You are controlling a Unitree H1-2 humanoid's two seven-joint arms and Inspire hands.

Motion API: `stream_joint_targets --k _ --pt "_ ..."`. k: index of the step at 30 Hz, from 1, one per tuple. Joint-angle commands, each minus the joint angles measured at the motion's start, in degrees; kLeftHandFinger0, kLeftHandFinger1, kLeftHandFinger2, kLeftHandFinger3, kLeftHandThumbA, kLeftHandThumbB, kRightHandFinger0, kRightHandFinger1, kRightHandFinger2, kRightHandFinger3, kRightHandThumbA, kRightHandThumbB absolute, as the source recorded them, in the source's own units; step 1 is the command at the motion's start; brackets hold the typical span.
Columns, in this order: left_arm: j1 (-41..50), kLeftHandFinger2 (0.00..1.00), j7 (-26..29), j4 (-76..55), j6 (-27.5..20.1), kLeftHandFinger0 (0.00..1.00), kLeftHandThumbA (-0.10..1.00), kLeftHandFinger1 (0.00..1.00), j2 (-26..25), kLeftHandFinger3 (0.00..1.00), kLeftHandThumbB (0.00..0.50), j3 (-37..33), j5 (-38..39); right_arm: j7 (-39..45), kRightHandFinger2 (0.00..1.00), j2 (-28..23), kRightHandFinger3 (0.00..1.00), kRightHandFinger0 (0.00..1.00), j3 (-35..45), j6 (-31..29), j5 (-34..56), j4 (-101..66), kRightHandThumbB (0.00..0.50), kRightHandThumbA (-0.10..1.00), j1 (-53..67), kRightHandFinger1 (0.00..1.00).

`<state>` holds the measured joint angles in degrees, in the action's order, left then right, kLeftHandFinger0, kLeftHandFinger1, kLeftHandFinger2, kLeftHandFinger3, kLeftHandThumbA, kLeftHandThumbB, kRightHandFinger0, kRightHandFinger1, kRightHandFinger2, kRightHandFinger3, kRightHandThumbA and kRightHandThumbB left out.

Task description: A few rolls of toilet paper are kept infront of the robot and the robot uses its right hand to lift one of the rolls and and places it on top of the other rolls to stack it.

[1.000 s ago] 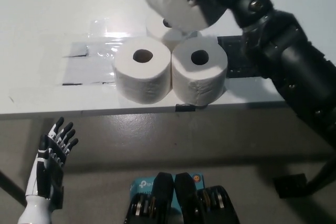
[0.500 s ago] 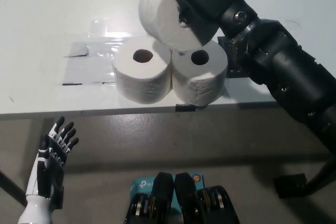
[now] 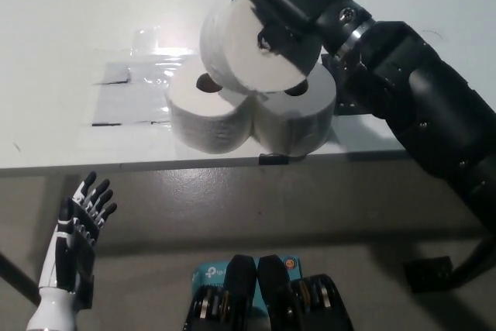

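The black right hand is gripping a toilet paper roll, fingers wrapped over its upper side and one dark fingertip showing against its flat end face. The held roll is tilting, its flat face turned down and toward the camera. It is sitting over the seam between two standing rolls on the white table, overlapping the top of each; whether its weight is actually resting on them cannot be told from this angle.

The left-standing roll is upright near the table's front edge, with part of its core hole peeking out just under the held roll. The right-standing roll is beside it, touching it side to side, its core hole partly visible at the held roll's lower right edge.

A sheet of clear plastic, taped down with grey strips, is lying flat on the table to the left of the rolls, with glare along its far edge. A dark flat object is lying on the table behind the right-standing roll, mostly hidden by the black forearm.

The white left hand is hanging below the table edge at lower left, well apart from the rolls, holding nothing, its dark-tipped fingers spread and pointing up. The floor below is grey-brown.
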<state>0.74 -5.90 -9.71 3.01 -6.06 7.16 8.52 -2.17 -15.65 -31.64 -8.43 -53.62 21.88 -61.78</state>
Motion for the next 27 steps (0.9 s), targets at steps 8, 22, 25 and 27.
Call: stream_joint_targets --k 8,22,25,27 --pt "-0.9 1.0 0.05 -1.99 -1.05 1.0 1.0 1.0 -1.0 1.0 0.5 -0.03 -0.11 2.92 0.31 1.38 0.25 0.0 0.17 -3.34 1.03 6.79 0.0 0.47 -6.46 0.0" --pt "-0.9 1.0 0.08 -2.48 -0.32 1.0 1.0 1.0 -1.02 1.0 0.5 0.02 -0.01 -0.77 0.33 2.86 0.24 0.0 -0.89 -5.3 -1.08 14.18 0.0 0.51 -10.96 0.0" --pt "-0.56 1.0 -0.06 -2.72 0.04 1.0 1.0 1.0 -0.86 1.0 0.5 0.06 0.6 -0.48 0.32 3.15 0.23 0.0 -1.06 -4.97 -1.24 14.24 0.0 0.52 -11.28 0.0" --pt "-0.57 1.0 -0.06 -2.52 -0.17 1.0 1.0 1.0 -0.9 1.0 0.5 0.06 0.5 -0.42 0.31 3.36 0.24 0.0 -1.07 -4.64 -1.5 14.18 0.0 0.53 -11.43 0.0"
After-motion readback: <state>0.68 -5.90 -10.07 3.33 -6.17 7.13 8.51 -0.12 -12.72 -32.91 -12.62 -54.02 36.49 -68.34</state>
